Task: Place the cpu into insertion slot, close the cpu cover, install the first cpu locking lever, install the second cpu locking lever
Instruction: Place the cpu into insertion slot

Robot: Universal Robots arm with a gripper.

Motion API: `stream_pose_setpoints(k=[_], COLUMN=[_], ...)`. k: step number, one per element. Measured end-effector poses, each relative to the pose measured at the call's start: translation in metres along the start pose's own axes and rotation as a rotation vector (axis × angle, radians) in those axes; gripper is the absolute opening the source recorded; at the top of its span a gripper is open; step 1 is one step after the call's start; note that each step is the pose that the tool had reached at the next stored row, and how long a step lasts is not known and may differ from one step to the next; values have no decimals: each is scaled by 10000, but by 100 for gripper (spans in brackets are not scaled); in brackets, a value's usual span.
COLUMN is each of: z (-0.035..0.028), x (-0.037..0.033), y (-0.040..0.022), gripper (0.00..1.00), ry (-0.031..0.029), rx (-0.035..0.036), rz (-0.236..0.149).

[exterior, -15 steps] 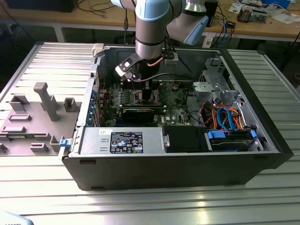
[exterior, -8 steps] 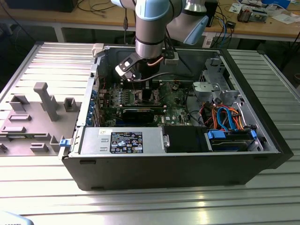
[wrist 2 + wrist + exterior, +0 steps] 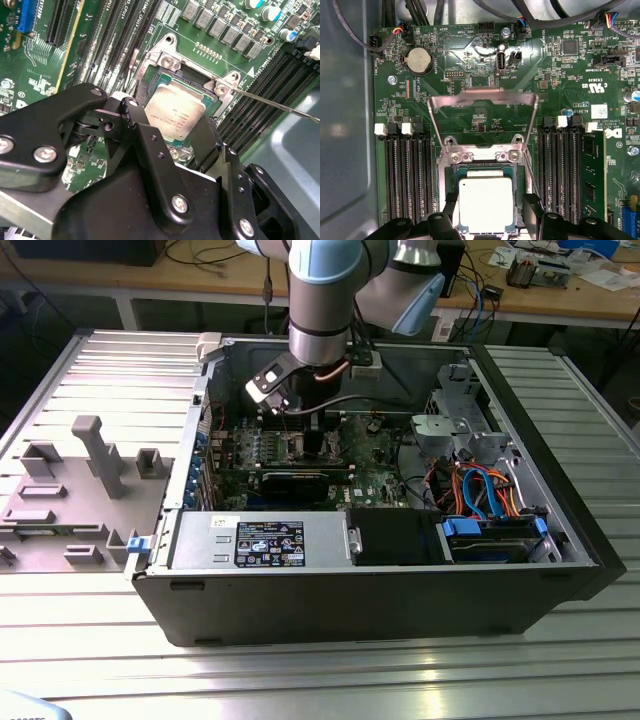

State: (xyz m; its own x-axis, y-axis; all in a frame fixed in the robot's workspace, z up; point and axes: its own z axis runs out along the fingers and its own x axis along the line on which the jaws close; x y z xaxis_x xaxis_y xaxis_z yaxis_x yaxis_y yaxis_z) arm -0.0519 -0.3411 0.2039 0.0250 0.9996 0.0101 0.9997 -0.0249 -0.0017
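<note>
In the exterior view an open computer case (image 3: 400, 590) lies on a slatted metal counter (image 3: 560, 680). The arm (image 3: 320, 290) comes down from the upper middle of the frame, and the gripper (image 3: 310, 425) is low over the green motherboard (image 3: 300, 455) inside the case. A grey fixture tray (image 3: 80, 480) sits on the counter at the exterior view's left. A labelled power-supply box (image 3: 260, 540) lies along the case's near wall.

Both wrist views show the cpu (image 3: 485, 205) (image 3: 172, 112) lying flat within the insertion slot (image 3: 482, 170) (image 3: 192, 75), its dull metal top facing up. The gripper (image 3: 487, 210) (image 3: 170, 125) straddles the cpu; it is not clamped on the chip but loose around it. In the first wrist view the cpu cover (image 3: 482, 94) is swung open, clear of the socket, with board showing through its large square opening. In the second wrist view a thin locking lever (image 3: 280, 106) juts out from the socket's corner, unlatched. Banks of black memory slots (image 3: 405, 170) flank the socket, and one green memory stick (image 3: 592, 175) is seated in the near bank
</note>
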Motion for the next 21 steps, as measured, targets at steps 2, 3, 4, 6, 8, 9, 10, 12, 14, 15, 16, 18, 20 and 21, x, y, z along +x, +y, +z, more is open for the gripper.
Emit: stream_pose_setpoints(k=[2,3,4,6,8,9,10,12,14,15,16,18,20,21], z=[-29,-40,-50,-74,-103,-120,-133,-137,-139,-138,-138,-142,-146,-148], x=[1,1,1,1,2,2,2,2,5,9,14,20,22,22], y=[0,0,0,0,0,0,0,0,0,0,0,0,0,0], gripper=[62,62,62,62,62,62,62,62,62,62,62,54,54,47], ry=[0,0,0,1,1,1,1,3,-3,0,1,-2,1,2], rx=[0,0,0,-1,-1,-1,-1,-2,2,1,0,3,2,1], rz=[0,0,0,0,0,0,0,-6,-68,-120,-155,-244,-290,-305])
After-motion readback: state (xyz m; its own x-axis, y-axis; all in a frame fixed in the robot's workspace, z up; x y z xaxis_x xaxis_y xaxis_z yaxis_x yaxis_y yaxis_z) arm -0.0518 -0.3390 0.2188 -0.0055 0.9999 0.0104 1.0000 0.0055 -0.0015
